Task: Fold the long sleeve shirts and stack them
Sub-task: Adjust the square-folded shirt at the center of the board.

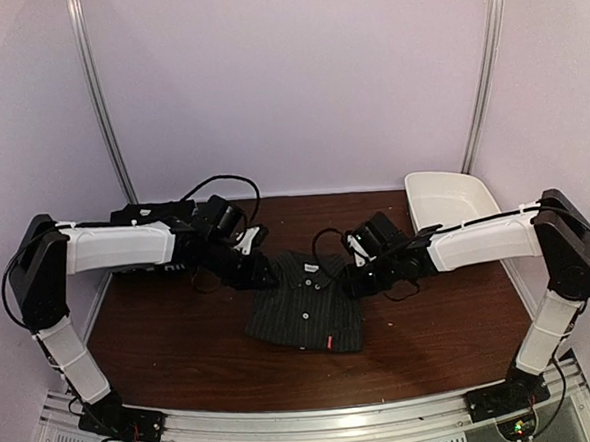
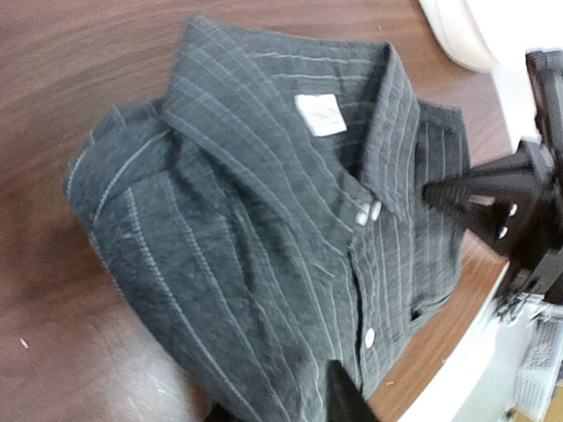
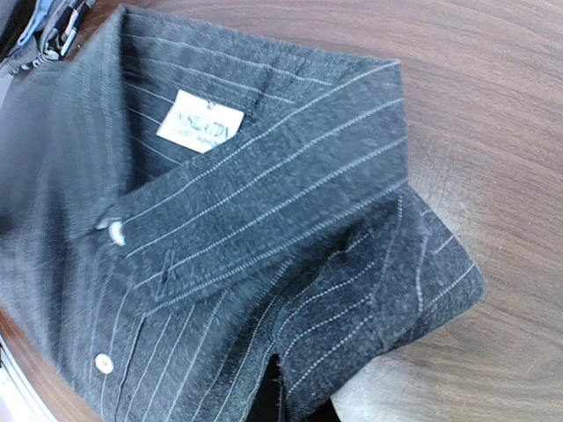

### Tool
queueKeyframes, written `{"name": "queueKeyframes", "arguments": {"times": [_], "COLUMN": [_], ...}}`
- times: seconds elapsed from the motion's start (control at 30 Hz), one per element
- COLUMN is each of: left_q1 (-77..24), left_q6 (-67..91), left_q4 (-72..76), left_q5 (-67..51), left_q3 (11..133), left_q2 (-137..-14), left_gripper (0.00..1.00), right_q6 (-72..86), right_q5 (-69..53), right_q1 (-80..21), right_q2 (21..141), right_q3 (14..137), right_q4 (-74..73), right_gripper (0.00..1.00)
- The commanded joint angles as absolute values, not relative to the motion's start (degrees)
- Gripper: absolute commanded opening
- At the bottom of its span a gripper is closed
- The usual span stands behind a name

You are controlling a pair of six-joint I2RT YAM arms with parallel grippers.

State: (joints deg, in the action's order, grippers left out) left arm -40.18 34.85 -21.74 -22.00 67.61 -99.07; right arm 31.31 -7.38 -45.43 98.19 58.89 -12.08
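The pinstriped shirt [image 1: 305, 303] lies in the middle of the table [image 1: 182, 338], already folded into a compact dark rectangle, collar toward the far edge, placket and small white buttons [image 2: 369, 211] facing up. The sleeves are tucked out of sight, and the white neck label [image 2: 321, 114] shows inside the collar.

The left gripper [image 1: 261, 273] sits low at the shirt's 10 o'clock corner and the right gripper [image 1: 357, 277] at its 2 o'clock corner, both at the shoulders. Only a dark fingertip shows in each wrist view, but the left one is partly open and the right one is closed, probably on cloth.

To me the folding of this shirt looks essentially done. What seems left is tidying or moving it onto a stack. A dark bundle [image 1: 146, 212] lies behind the left arm at 10 o'clock on the table. It may be another shirt, but I can't make it out. The white tub [image 1: 452, 199] sits at 2 o'clock, well apart.
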Motion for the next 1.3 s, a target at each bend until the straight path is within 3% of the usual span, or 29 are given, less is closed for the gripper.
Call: {"name": "queueKeyframes", "arguments": {"times": [0.0,0.03,0.17,0.37,0.63,0.77,0.97,1.27], "left_q1": [-40.24,-39.84,-38.12,-37.72,-37.97,-37.97,-37.97,-37.53], "left_q6": [36.09,35.59,34.83,33.86,34.11,34.1,34.26,34.19], "left_q4": [-22.06,-22.51,-22.44,-23.92,-19.01,-17.84,-15.88,-15.31], "left_q5": [-17.85,-16.94,-16.26,-14.35,-20.81,-21.25,-21.63,-20.87], "left_q3": [68.71,69.38,70.29,72.53,73.53,75.73,79.0,81.49], "left_q2": [-101.9,-102.76,-104.28,-104.22,-105.08,-108.26,-114.49,-120.18], "left_gripper": [0.39,0.4,0.41,0.38,0.26,0.22,0.19,0.17], "right_q6": [27.0,26.34,24.09,23.74,26.81,29.12,34.3,39.57], "right_q5": [-7.61,-8.18,-7.56,-3.7,-5.15,-6.21,-7.3,-7.2], "right_q1": [-41.01,-39.23,-35.67,-35.5,-40.16,-44.83,-48.5,-51.05], "right_q2": [99.63,100.26,99.9,95.27,89.96,92.13,93.56,91.59], "right_q3": [57.3,56.8,56.06,57.36,59.34,59.25,52.84,41.48], "right_q4": [-12.24,-12.24,-13.52,-18.0,-17.62,-15.18,-9.21,-4.32], "right_gripper": [0.0,0.0,0.23,0.44,0.43,0.33,0.27,0.26]}}
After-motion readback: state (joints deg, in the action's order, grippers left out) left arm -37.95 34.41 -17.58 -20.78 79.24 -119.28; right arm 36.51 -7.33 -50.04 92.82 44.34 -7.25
